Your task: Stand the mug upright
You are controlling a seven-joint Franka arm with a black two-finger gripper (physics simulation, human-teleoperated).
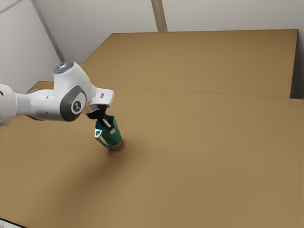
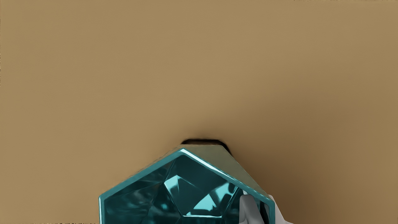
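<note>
On or just above the surface (image 1: 190, 156), I cannot tell which, your mug (image 1: 113, 139) leans, mouth upward. It is probably light, stiff, rather slippery; its wall gives you good hold. Your gripper (image 1: 112, 130) pinches this wall, 1 finger inside, 1 outside.

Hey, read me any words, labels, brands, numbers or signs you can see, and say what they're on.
No text can be read.
Arm, round side cover: pale mark, too small to read.
Arm, round top cap: bright marks, too small.
Gripper: pale patches, no readable lettering.
Mug: none seen.
</note>
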